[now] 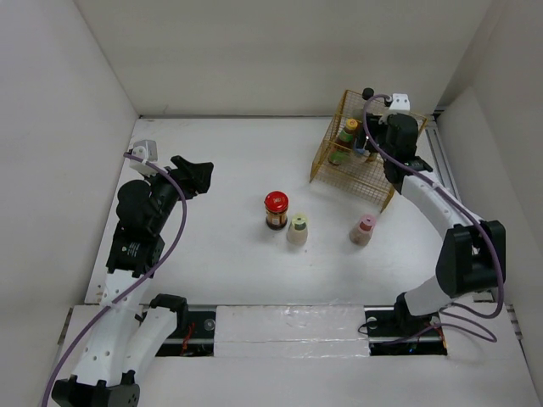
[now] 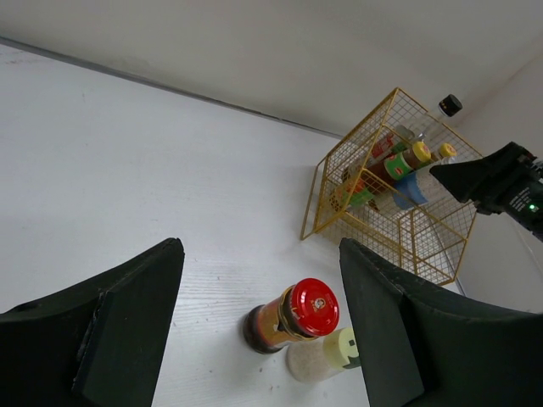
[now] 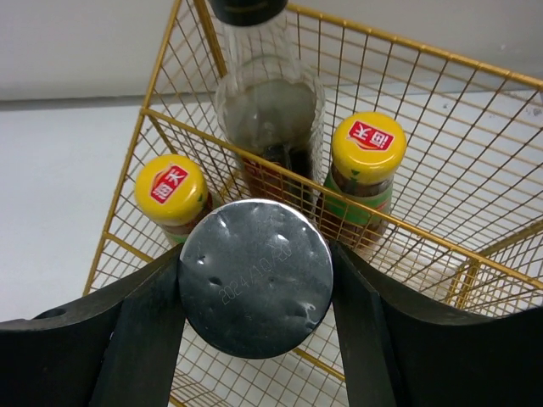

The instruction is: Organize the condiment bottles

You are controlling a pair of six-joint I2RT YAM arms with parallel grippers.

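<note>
Left gripper hangs part-open and empty at the left. Mid-table stand the red-lidded jar, green-topped shaker and pink-topped shaker. Far right, the right gripper clamps a dented silver-topped shaker over the yellow wire basket. It should lower straight, clear of the yellow-capped bottles and dark sauce bottle.

Bright, even diffuse light, soft faint shadows, sharp focus, wide-angle stretch in wrist views.
</note>
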